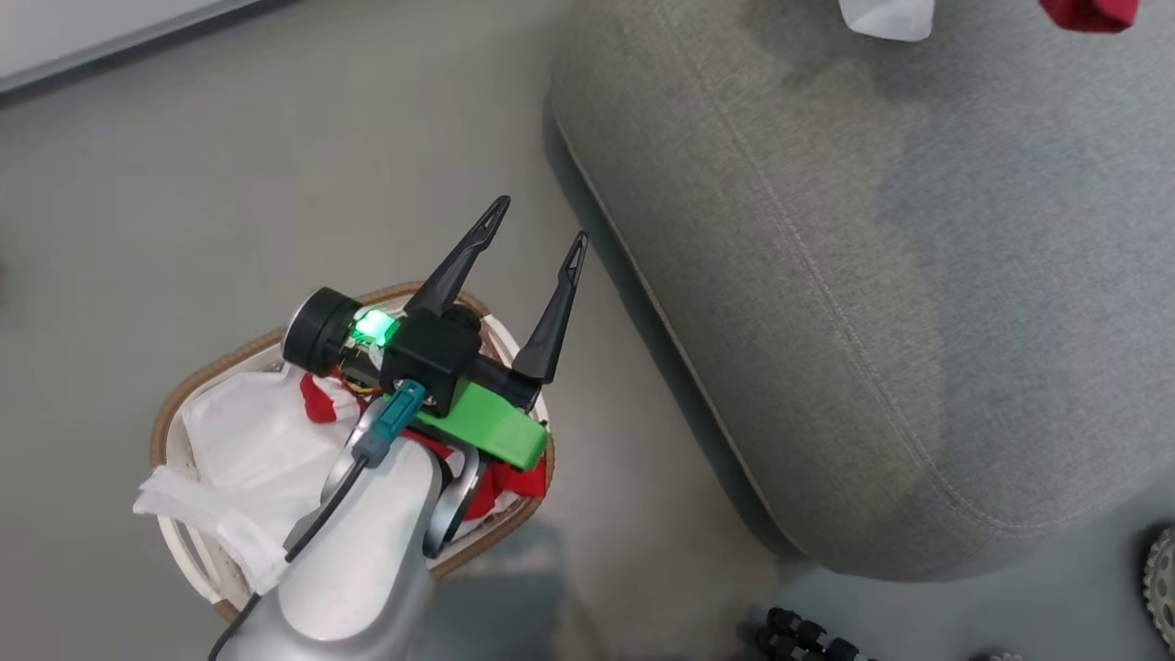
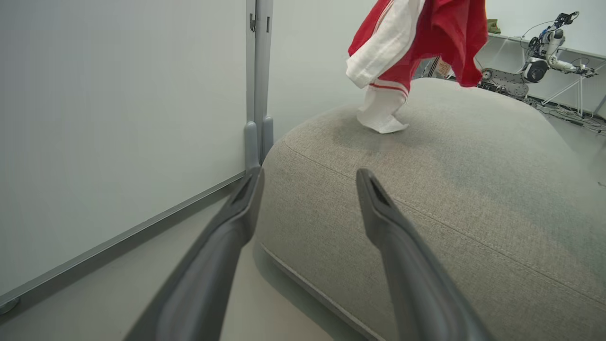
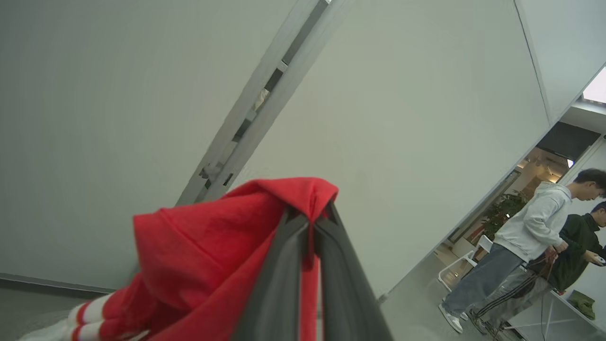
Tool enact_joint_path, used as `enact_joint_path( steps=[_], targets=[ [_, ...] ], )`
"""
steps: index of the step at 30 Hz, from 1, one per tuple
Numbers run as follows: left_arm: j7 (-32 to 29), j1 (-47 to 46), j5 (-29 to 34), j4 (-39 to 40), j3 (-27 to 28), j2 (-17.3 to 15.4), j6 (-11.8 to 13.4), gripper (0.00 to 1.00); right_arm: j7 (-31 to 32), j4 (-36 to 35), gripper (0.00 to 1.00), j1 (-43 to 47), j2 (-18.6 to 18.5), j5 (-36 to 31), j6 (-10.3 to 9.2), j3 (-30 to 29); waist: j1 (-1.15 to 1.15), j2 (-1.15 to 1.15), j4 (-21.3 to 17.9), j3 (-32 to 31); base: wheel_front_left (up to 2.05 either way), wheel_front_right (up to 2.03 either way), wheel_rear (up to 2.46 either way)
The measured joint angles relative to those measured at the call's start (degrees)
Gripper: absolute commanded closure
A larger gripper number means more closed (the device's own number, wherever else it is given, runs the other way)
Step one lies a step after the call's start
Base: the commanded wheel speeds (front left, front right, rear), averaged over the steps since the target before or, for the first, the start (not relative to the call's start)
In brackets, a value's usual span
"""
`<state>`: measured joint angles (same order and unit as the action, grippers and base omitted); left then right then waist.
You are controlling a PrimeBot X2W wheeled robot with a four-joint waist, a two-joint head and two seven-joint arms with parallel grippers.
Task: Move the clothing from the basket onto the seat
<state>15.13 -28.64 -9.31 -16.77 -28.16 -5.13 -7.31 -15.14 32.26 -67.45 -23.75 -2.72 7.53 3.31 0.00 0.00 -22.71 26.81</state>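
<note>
My left gripper (image 1: 537, 234) hangs open above the far rim of the basket (image 1: 211, 367), fingers pointing toward the grey seat (image 1: 872, 303); nothing sits between them (image 2: 307, 189). Red clothing (image 1: 514, 477) lies in the basket under my forearm, beside the white liner (image 1: 248, 450). My right gripper (image 3: 310, 215) is shut on a red jersey (image 3: 208, 251) with white stripe bands. That jersey (image 2: 416, 42) hangs over the seat (image 2: 473, 189) in the left wrist view, its white end touching the cushion. Its lower edges (image 1: 1088, 14) show at the head view's top.
A pale wall with a grey post (image 2: 258, 94) stands left of the seat. Two people (image 3: 535, 237) stand in a doorway in the right wrist view. Another robot and stands (image 2: 544, 47) sit beyond the cushion. Dark gear (image 1: 808, 633) lies on the floor near the seat's front corner.
</note>
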Motion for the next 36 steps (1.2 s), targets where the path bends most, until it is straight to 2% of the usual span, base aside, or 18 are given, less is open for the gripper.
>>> enact_joint_path(
  steps=[4, 11, 12, 13, 14, 19, 23, 29, 36],
  targets=[
    [0.00, -1.70, -0.74, 0.41, -1.69, -0.53, 0.00, 0.00, 0.00, 5.73, 1.00, 1.95, 1.56, -3.41, 0.00, -5.34, 0.00, 0.00, 2.10, 2.90, 0.00, 0.00, 0.00],
    [0.00, -2.76, -1.51, 0.07, -2.99, -0.85, 0.00, 0.00, 0.00, 13.43, 1.00, 10.98, 4.12, -8.43, 0.00, -18.06, 0.01, 0.00, 5.13, 5.56, 0.00, 0.00, 0.00],
    [0.00, -2.76, -1.65, -0.04, -3.03, -0.87, 0.00, 0.00, 0.00, 13.74, 0.92, 12.31, 4.55, -8.88, 0.00, -19.44, 0.01, 0.00, 5.26, 5.59, 0.00, 0.00, 0.00],
    [0.00, -2.76, -1.66, -0.18, -3.02, -0.89, 0.00, 0.00, 0.00, 13.81, 0.49, 13.35, 5.02, -9.36, 0.00, -20.25, 0.01, 0.00, 5.25, 5.53, 0.00, 0.00, 0.00],
    [0.00, -2.75, -1.67, -0.29, -3.04, -0.88, 0.00, 0.00, 0.00, 13.80, 0.00, 14.58, 5.43, -9.64, 0.00, -21.43, 0.00, 0.00, 5.21, 5.38, 0.00, 0.00, 0.00],
    [-0.01, -2.41, -1.77, -1.34, -2.22, -0.81, -0.01, 0.00, 0.00, 10.63, 0.00, 19.94, 7.93, -9.23, 0.00, -24.41, 0.01, 0.00, 4.07, 4.00, 0.00, 0.00, 0.00],
    [0.00, -1.20, -1.93, -2.08, -1.18, -0.46, -0.01, 0.00, 0.00, 7.00, 0.00, 24.54, 9.58, -7.71, 0.00, -24.41, 0.01, 0.00, 2.68, 2.04, 0.00, 0.00, 0.00],
    [0.00, 0.88, -2.10, -3.01, 0.68, 0.56, -0.08, 0.00, -0.01, 1.04, 0.00, 29.92, 11.31, -5.28, 0.00, -20.91, 0.00, 0.00, 0.79, -1.80, 0.00, 0.00, 0.00],
    [0.00, 4.58, -2.13, -4.15, 4.00, 1.25, 0.10, 0.00, 0.00, -5.09, 0.00, 34.11, 12.70, -0.14, 0.00, -16.15, 0.00, 0.00, 0.34, -6.61, 0.00, 0.00, 0.00]
  ],
)
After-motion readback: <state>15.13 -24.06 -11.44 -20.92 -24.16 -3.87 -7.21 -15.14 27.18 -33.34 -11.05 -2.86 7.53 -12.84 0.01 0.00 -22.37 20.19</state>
